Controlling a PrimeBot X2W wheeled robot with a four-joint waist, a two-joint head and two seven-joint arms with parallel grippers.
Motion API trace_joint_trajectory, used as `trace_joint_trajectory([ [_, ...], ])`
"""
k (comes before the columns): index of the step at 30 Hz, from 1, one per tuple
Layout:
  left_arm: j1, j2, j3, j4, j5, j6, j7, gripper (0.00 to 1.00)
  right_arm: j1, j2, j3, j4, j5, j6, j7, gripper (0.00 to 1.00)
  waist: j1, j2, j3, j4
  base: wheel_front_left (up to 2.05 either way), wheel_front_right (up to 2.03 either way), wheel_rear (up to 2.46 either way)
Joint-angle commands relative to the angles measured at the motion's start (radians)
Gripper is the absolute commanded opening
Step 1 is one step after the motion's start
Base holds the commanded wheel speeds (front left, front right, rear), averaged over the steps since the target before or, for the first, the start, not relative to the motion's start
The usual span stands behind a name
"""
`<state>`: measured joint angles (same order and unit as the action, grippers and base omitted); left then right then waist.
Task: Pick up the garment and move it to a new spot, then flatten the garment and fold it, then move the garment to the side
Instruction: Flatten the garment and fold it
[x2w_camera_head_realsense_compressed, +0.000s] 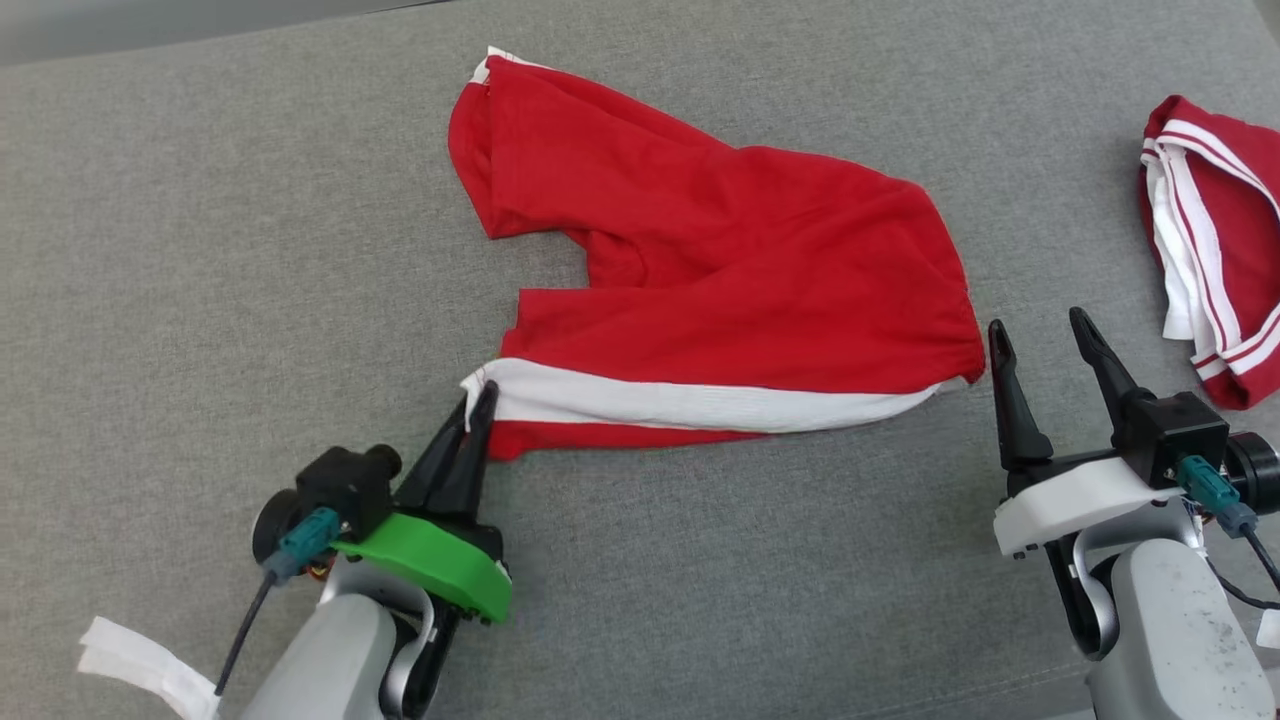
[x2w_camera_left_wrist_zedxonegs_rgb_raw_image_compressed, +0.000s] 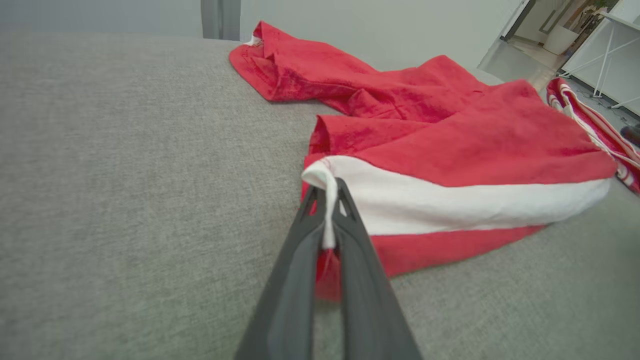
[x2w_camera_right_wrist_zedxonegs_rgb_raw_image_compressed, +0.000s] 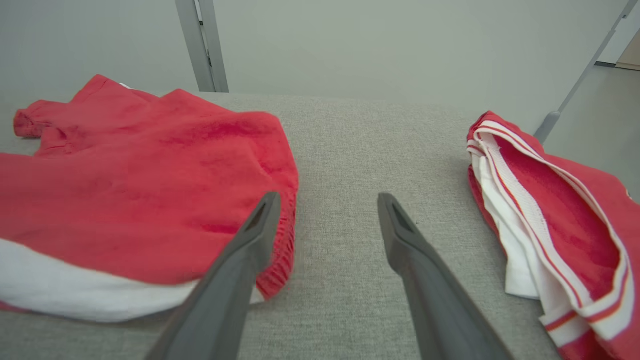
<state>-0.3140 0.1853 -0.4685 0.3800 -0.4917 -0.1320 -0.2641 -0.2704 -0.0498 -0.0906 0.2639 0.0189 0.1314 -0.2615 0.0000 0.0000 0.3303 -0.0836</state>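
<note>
The garment (x2w_camera_head_realsense_compressed: 720, 290) is a pair of red shorts with a white side stripe, spread loosely on the grey padded surface (x2w_camera_head_realsense_compressed: 200, 250). My left gripper (x2w_camera_head_realsense_compressed: 472, 402) is shut on its near left corner, where the white stripe ends. In the left wrist view that white edge of the garment (x2w_camera_left_wrist_zedxonegs_rgb_raw_image_compressed: 450, 150) is pinched between the two dark fingers (x2w_camera_left_wrist_zedxonegs_rgb_raw_image_compressed: 345, 235). My right gripper (x2w_camera_head_realsense_compressed: 1040, 335) stands open just right of the garment's waistband end, holding nothing. In the right wrist view its left finger (x2w_camera_right_wrist_zedxonegs_rgb_raw_image_compressed: 260, 225) rests by the waistband of the garment (x2w_camera_right_wrist_zedxonegs_rgb_raw_image_compressed: 150, 190).
A second red garment with white stripes (x2w_camera_head_realsense_compressed: 1215, 250) lies bunched at the right edge, also seen as the striped garment (x2w_camera_right_wrist_zedxonegs_rgb_raw_image_compressed: 555, 220) beside my right gripper. A white paper scrap (x2w_camera_head_realsense_compressed: 140, 665) sits at the lower left. Bare grey fabric lies between the two garments.
</note>
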Motion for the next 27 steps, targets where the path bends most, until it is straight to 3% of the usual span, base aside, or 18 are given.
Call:
trace_joint_trajectory([
  [1, 0.007, -0.002, 0.034, -0.01, -0.001, 0.003, 0.001, 0.0, 0.013, -0.002, 0.003, 0.007, 0.008, -0.002, -0.004, 1.0, 0.0, 0.0, -0.001, 0.01, 0.0, 0.0, 0.0],
  [12, 0.02, -0.029, 0.232, 0.094, 0.054, 0.003, 0.001, 0.0, -0.008, -0.003, 0.043, 0.054, 0.018, -0.002, -0.004, 1.0, 0.0, 0.0, -0.017, 0.049, 0.0, 0.0, 0.0],
  [18, 0.023, -0.046, 0.28, 0.136, 0.093, 0.003, 0.001, 0.0, -0.014, -0.003, 0.089, 0.065, 0.024, -0.002, -0.005, 1.0, 0.0, 0.0, -0.028, 0.058, 0.0, 0.0, 0.0],
  [19, 0.026, -0.048, 0.285, 0.135, 0.099, 0.003, 0.001, 0.25, -0.013, -0.003, 0.096, 0.067, 0.028, -0.002, -0.005, 1.0, 0.0, 0.0, -0.032, 0.06, 0.0, 0.0, 0.0],
  [20, 0.03, -0.05, 0.294, 0.132, 0.102, 0.003, 0.001, 0.76, -0.011, -0.003, 0.102, 0.064, 0.029, -0.002, -0.004, 1.0, 0.0, 0.0, -0.036, 0.062, 0.0, 0.0, 0.0],
  [21, 0.039, -0.052, 0.307, 0.129, 0.108, 0.003, 0.001, 1.0, -0.006, -0.003, 0.11, 0.057, 0.029, -0.002, -0.004, 1.0, 0.0, 0.0, -0.041, 0.063, 0.0, 0.0, 0.0],
  [27, 0.092, -0.072, 0.384, 0.071, 0.17, 0.003, 0.001, 1.0, 0.027, -0.003, 0.136, 0.003, 0.039, -0.002, -0.004, 1.0, 0.0, 0.0, -0.083, 0.068, 0.0, 0.0, 0.0],
])
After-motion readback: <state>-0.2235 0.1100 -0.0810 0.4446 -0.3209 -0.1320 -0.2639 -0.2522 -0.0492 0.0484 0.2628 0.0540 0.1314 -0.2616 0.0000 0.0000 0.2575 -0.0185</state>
